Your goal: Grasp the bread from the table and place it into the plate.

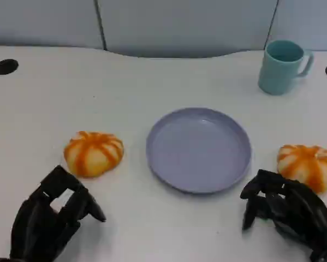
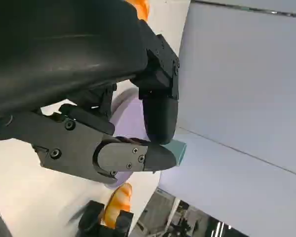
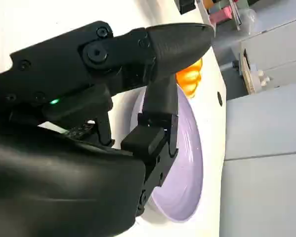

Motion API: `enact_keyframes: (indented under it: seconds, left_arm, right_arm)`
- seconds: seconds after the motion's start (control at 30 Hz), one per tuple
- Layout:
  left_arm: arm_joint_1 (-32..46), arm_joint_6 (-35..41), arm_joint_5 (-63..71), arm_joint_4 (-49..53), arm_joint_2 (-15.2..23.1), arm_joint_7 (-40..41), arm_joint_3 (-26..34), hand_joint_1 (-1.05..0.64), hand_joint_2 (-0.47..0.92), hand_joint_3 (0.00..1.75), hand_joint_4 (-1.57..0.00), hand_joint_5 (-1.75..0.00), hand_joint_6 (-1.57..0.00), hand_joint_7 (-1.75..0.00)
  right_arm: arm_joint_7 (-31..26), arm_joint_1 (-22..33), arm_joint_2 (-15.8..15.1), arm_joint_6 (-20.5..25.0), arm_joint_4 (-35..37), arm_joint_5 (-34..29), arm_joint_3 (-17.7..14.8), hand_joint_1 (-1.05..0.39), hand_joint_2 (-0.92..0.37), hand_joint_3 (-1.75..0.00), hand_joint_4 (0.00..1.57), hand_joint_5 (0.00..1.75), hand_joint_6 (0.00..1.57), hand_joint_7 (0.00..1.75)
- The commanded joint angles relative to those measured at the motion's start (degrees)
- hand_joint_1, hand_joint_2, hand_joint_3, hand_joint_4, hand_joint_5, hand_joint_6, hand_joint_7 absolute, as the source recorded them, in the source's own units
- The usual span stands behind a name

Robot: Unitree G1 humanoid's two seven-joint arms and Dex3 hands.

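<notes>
Both hands are over the tabletop (image 1: pixel 152 229) near its front edge, the right one low and the left one higher. The left hand (image 1: pixel 51 218) has its fingers closed with nothing between them, pointing up toward the bread just ahead of it. The right hand (image 1: pixel 289 213) looks the same, fingers closed and holding nothing, though from the head view its fingers seem a bit more curled, so I'm only fairly sure on that one.

Surface is a plain white tabletop, with a pale grey-blue panel wall behind it. There's a black round hole (image 1: pixel 6 66) in the tabletop far ahead of the left hand.

Count: two breads, one plate, one mug. One orange-striped bread (image 1: pixel 93 153) sits just in front of the left hand's fingertips, not touching. The other bread (image 1: pixel 308 165) is right beside the right hand, just ahead of it and to its outer side. The lavender plate (image 1: pixel 198 150) lies between the two hands, a little further out, with nothing in it. The teal mug (image 1: pixel 283 66) stands upright well beyond the right hand.
</notes>
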Motion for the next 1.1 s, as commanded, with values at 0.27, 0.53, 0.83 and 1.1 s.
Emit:
enact_keyframes:
  seconds: [0.27, 0.53, 0.83, 1.1]
  left_arm:
    - [-0.2, -0.4, 0.3, 0.3, 0.7, -0.1, 0.4, -0.51, 0.92, 0.31, -0.67, -1.75, -0.47, -1.64]
    - [-0.2, -0.1, 0.2, 0.2, 0.7, 0.0, 0.4, -0.50, 0.92, 0.30, -0.67, -1.75, -0.48, -1.63]
    - [-0.4, -0.8, 0.2, 0.7, 1.0, -0.8, 0.4, -0.50, 0.92, 0.33, -0.67, -1.75, -0.47, -1.64]
    - [-0.3, -10.7, 8.2, 0.3, 2.2, 2.8, 0.2, -0.55, 0.92, 0.28, -0.54, -1.66, -0.46, -1.44]
  right_arm:
    - [-0.4, 0.6, -0.9, 0.3, 0.7, -0.3, -0.2, -0.52, -0.92, -0.25, 0.68, 1.57, 0.71, 1.12]
    - [-0.3, 0.5, -0.8, 0.4, 0.7, -0.1, -0.3, -0.53, -0.92, -0.25, 0.69, 1.57, 0.72, 1.11]
    - [-0.5, 0.5, -0.6, 0.6, 0.7, 0.0, -0.4, -0.52, -0.92, -0.25, 0.69, 1.57, 0.72, 1.12]
    - [-0.6, 0.5, -0.5, 0.6, 0.6, -0.2, -0.1, -0.52, -0.92, -0.25, 0.69, 1.57, 0.72, 1.13]
